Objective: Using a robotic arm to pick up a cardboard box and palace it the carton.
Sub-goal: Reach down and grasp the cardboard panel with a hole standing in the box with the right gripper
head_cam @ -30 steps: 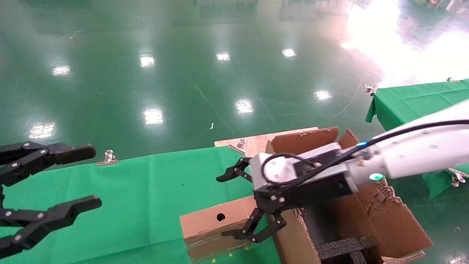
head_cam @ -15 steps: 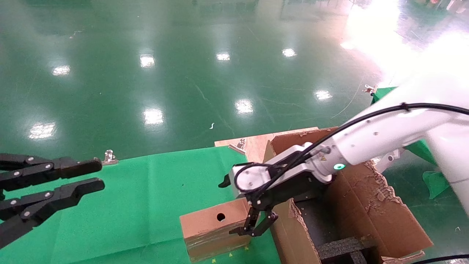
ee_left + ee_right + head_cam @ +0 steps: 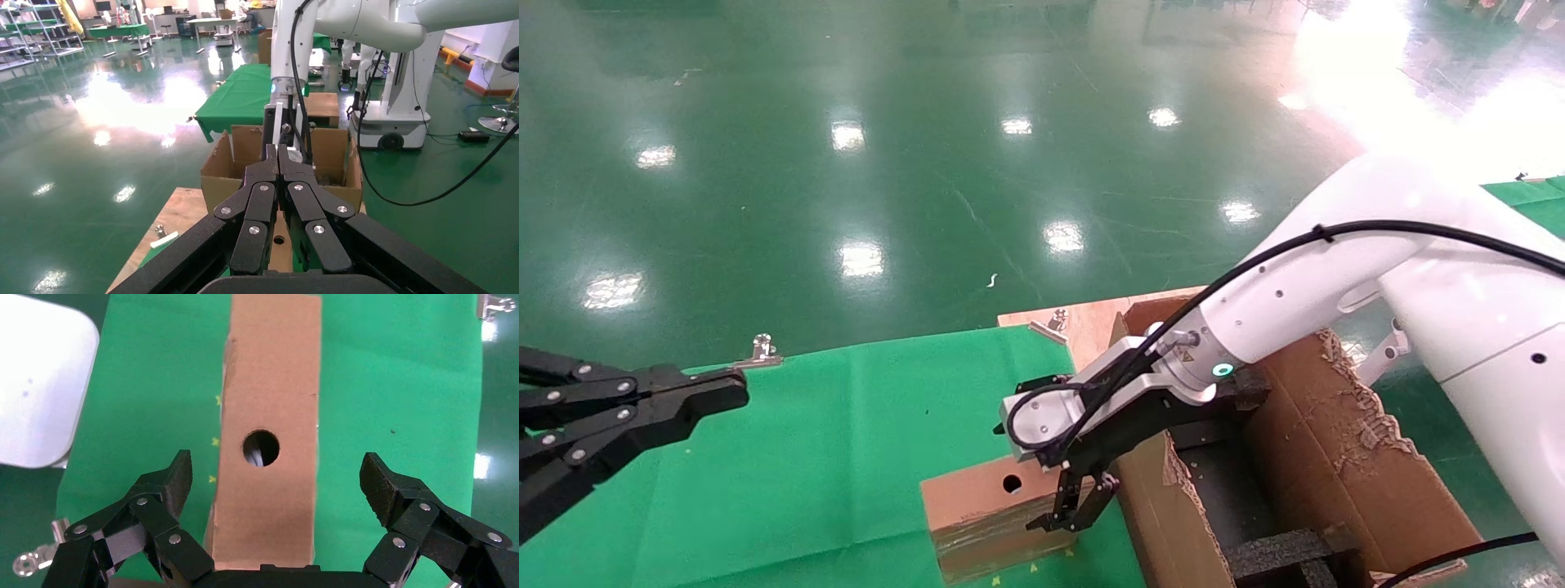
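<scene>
One cardboard box (image 3: 269, 429), one carton (image 3: 1336, 457), two grippers.

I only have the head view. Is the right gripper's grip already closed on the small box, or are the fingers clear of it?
Observer: Clear of it. In the right wrist view the right gripper is open, with one finger on each side of the cardboard box and green cloth showing in both gaps.
Operator: Which face is toward the gripper?
Observer: The face with the round hole, which sits roughly midway between the fingers.
Operator: And the left gripper?
Observer: In the left wrist view the left gripper has its fingertips pressed together, pointing toward the carton.
</scene>
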Available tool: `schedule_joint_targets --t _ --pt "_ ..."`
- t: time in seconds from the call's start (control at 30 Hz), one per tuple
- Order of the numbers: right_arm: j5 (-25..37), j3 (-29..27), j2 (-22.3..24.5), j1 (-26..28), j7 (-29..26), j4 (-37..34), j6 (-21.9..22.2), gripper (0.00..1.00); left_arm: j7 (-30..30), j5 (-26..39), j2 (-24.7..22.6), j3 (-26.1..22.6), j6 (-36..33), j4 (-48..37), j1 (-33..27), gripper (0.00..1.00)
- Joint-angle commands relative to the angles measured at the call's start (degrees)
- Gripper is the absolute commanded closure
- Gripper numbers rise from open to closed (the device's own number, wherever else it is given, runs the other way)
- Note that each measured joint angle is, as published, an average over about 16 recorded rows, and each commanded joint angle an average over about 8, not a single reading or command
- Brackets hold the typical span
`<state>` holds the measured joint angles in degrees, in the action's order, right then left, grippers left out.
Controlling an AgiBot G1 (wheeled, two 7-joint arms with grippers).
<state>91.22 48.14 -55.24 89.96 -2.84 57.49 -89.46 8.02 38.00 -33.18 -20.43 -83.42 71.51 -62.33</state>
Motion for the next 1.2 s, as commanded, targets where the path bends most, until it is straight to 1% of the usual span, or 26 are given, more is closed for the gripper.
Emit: schedule_joint_targets --t 0.03,0.17,0.2,0.23,0.27,0.3,1.2 --pt "0.3 0.7 -0.6 0.3 0.4 -0.5 0.0 0.11 0.0 0.0 0.0 0.0 0.0 0.0 0.0 0.57" --pt "0.5 1.5 -1.1 0.7 0.8 -1.4 -0.1 0.6 0.0 0.0 0.0 0.0 0.0 0.0 0.0 0.07" --pt "0.4 1.7 -1.2 0.8 0.9 -1.6 -0.1 0.72 0.0 0.0 0.0 0.0 0.0 0.0 0.0 0.0" --pt "0.5 1.8 -1.3 0.9 0.9 -1.7 -0.1 0.85 0.0 0.0 0.0 0.0 0.0 0.0 0.0 0.0" --pt "0.5 1.9 -1.3 0.9 0.9 -1.8 -0.1 0.94 0.0 0.0 0.0 0.0 0.0 0.0 0.0 0.0" --pt "0.5 2.0 -1.4 1.0 0.9 -1.9 -0.1 0.99 0.0 0.0 0.0 0.0 0.0 0.0 0.0 0.0" --pt "0.3 1.5 -1.0 0.7 0.9 -1.4 -0.1 1.0 0.0 0.0 0.0 0.0 0.0 0.0 0.0 0.0"
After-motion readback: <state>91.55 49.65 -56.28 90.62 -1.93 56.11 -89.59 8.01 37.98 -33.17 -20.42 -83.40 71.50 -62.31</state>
